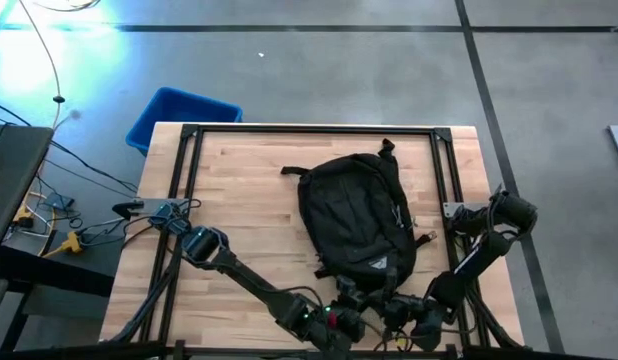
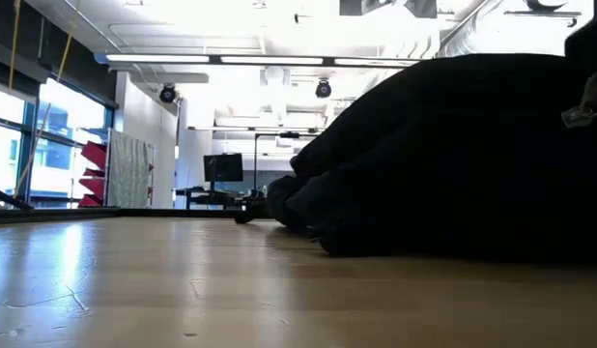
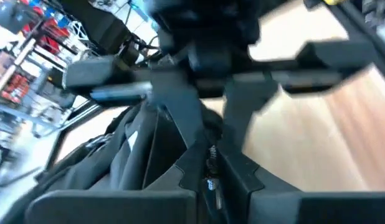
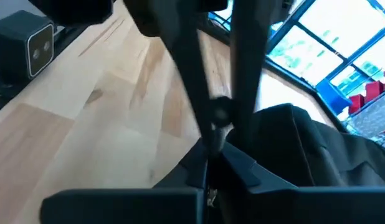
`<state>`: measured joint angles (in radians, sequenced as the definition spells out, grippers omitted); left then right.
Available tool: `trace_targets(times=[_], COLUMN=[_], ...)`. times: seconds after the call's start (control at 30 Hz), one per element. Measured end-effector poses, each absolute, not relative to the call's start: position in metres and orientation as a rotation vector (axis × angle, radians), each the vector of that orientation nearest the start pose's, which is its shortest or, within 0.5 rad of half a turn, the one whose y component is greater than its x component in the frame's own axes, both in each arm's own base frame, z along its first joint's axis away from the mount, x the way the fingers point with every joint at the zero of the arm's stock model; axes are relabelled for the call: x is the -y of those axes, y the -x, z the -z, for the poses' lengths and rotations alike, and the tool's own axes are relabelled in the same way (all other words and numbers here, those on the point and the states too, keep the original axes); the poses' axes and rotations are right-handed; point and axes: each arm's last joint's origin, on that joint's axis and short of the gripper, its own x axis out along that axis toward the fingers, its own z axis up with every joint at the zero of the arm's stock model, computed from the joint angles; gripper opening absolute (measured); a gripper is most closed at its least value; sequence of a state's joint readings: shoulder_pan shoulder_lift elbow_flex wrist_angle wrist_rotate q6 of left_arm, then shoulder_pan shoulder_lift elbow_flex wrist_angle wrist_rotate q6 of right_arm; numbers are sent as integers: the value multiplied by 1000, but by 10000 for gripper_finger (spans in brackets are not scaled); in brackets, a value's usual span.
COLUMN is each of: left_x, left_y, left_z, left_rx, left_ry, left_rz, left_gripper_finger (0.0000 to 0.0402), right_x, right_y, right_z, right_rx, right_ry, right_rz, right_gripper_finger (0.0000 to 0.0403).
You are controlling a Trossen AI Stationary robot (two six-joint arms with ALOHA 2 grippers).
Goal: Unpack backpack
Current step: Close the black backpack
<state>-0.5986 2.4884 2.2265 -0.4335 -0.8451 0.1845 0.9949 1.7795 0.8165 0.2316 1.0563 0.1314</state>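
The black backpack [image 1: 354, 215] lies flat on the wooden table [image 1: 239, 200], right of the middle, with its top loop [image 1: 387, 147] toward the far edge. In the low view the backpack [image 2: 453, 155] fills the right half. Both grippers meet nose to nose at its near end. My left gripper [image 3: 212, 182] stands slightly open, with a small metal zipper pull [image 3: 211, 169] in the narrow gap between its fingers. My right gripper [image 4: 210, 169] is shut at the same spot on the zipper line. My right gripper pinches a small metal zipper pull [image 4: 210, 196] between its two fingertips, at the backpack's near end. The fingers come nearly level from the table's near right, slanting a little down. Their tips hide most of the pull. The backpack stays lying on the table.
A blue plastic bin [image 1: 179, 115] stands on the floor beyond the table's far left corner. A black frame [image 1: 189, 160] runs along the table's far and side edges. Bare wood [image 1: 249, 210] lies left of the backpack.
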Motion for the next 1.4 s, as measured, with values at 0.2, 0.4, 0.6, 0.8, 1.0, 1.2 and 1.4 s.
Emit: trace_targets(times=[0.2, 0.4, 0.6, 0.8, 1.0, 1.2, 1.4], left_x=[299, 285, 270, 263, 264, 280, 308], left_y=[-451, -460, -473, -482, -478, -454, -414], left_z=[-198, -195, -173, -159, -160, -166, -176], left_rx=[-589, -616, -670, -681, -673, -693, -698], left_ry=[-750, -685, -742, -747, -790, -935, -947], left_rz=[-284, -269, -260, -266, -352, -483, -497], left_gripper_finger=[118, 189, 210, 200, 38, 4, 2], right_x=[-259, -261, -260, -260, -260, -261, -241], right_y=[-183, -174, -173, -173, -173, -166, -151], right_z=[-156, -165, -166, -166, -166, -164, -149], right_rx=[-333, -305, -310, -311, -309, -309, -395], right_ry=[500, 493, 497, 498, 492, 493, 480], right_rz=[130, 134, 129, 128, 130, 136, 227], right_gripper_finger=[0, 0, 0, 0, 0, 0, 0])
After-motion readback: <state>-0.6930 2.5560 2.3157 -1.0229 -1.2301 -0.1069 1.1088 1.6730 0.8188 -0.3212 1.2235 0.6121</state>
